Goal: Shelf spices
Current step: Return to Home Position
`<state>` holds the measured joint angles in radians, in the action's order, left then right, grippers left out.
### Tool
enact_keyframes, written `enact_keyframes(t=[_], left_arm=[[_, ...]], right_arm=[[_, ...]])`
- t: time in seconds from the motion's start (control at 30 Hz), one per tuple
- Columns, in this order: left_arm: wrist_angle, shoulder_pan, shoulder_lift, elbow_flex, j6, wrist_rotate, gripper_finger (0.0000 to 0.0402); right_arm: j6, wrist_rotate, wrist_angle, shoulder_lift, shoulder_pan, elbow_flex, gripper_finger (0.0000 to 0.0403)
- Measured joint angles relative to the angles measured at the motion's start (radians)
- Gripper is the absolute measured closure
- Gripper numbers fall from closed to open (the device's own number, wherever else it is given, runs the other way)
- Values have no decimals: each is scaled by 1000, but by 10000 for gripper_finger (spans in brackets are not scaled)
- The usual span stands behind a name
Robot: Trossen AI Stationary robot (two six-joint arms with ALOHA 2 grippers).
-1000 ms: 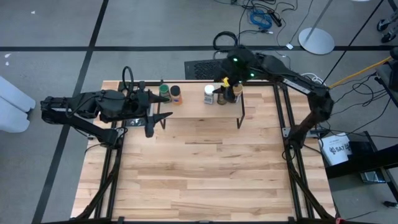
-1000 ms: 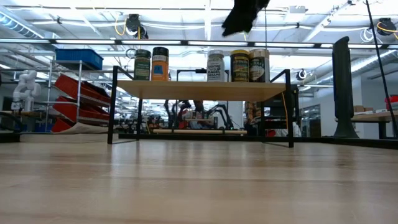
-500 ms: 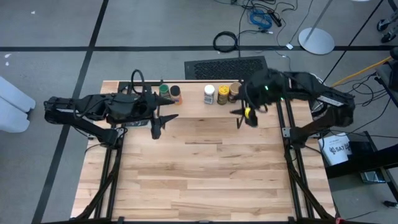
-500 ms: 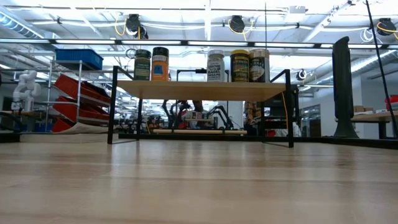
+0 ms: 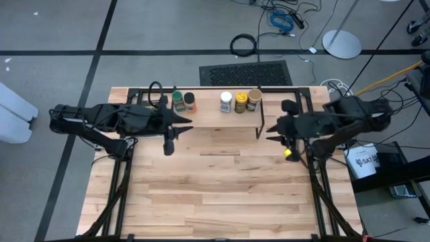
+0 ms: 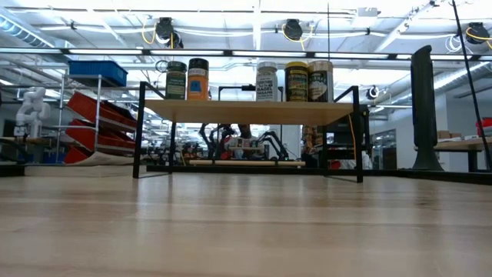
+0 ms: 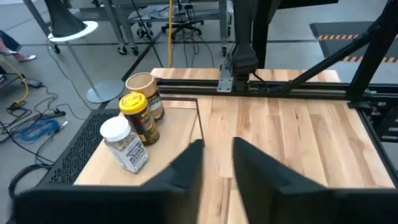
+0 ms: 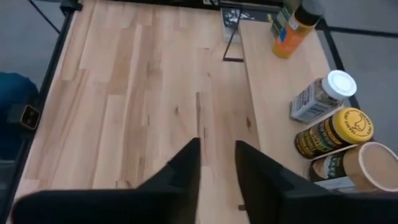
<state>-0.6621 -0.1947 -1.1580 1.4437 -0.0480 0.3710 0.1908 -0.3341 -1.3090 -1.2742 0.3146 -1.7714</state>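
All five jars stand upright on the shelf (image 6: 246,111) at the far side of the table (image 5: 215,188). The green-lidded jar (image 5: 177,101) and orange jar (image 5: 190,101) sit together toward its left end. The white-lidded jar (image 5: 226,101), yellow-lidded jar (image 5: 240,102) and tan-lidded jar (image 5: 254,99) cluster toward its right end. The left gripper (image 7: 217,144) hovers in front of the shelf's left end, fingers slightly parted and empty. The right gripper (image 8: 217,144) hangs beside the shelf's right end, also parted and holding nothing.
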Motion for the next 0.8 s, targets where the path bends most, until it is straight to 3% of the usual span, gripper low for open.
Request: enact_keyframes(t=[0.2,0.47,0.8], left_arm=[[-26,-8,0,0,-25,-42,393],[-25,-24,20,-66,-25,-8,393],[141,-24,110,-261,-34,-21,395]], right_arm=[[7,-17,-38,35,77,1,393],[76,-116,-17,145,134,146,401],[51,-116,294,378,139,518,402]])
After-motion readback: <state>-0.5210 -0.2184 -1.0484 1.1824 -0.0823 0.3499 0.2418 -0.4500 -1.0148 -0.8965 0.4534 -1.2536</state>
